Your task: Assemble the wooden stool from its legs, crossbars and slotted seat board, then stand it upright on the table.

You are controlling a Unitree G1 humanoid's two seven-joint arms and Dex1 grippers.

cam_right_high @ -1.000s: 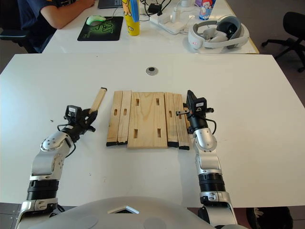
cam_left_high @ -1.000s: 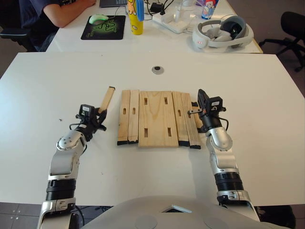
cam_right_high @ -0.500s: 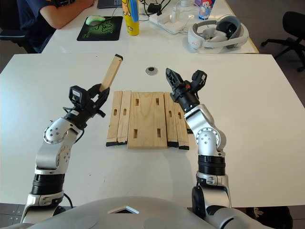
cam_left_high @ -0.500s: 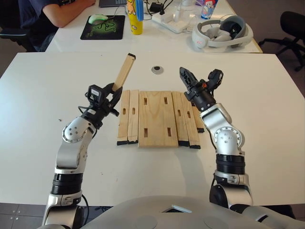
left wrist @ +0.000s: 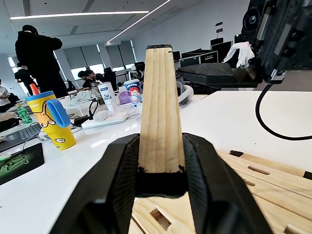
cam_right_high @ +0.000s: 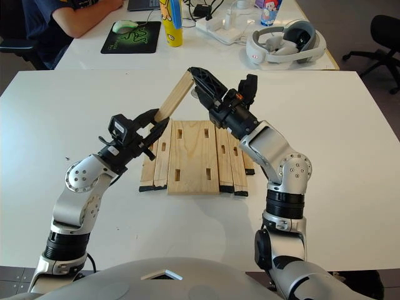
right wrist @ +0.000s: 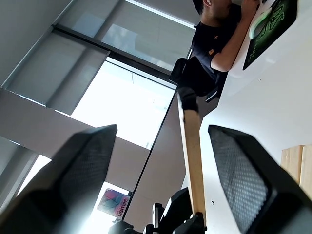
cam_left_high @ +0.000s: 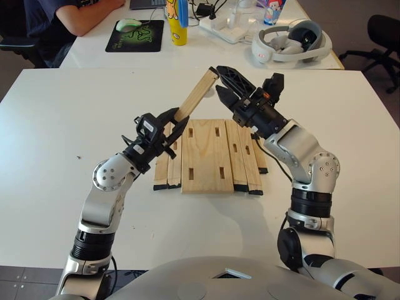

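Note:
My left gripper (cam_left_high: 170,124) is shut on the lower end of a wooden crossbar (cam_left_high: 195,95), held in the air and slanting up toward the right; in the left wrist view the crossbar (left wrist: 160,107) rises from between the pads of my left gripper (left wrist: 163,181). My right gripper (cam_left_high: 220,80) is open, with the crossbar's black-tipped top end just at its fingertips. In the right wrist view the crossbar (right wrist: 192,146) stands in the gap between the two spread fingers. The slotted seat board (cam_left_high: 203,156) lies flat below, with slats on its left (cam_left_high: 169,153) and right (cam_left_high: 245,159).
Bare white tabletop (cam_left_high: 56,125) lies to both sides and in front of the boards. The table behind carries a headset (cam_left_high: 290,40), a yellow bottle (cam_left_high: 179,19), a mouse pad (cam_left_high: 135,34) and cables. A seated person's arm rests at its far left.
Both arms rose and came together over the boards. The left gripper swung the crossbar up and rightward; the right gripper moved left until its open fingers reached the crossbar's top end.

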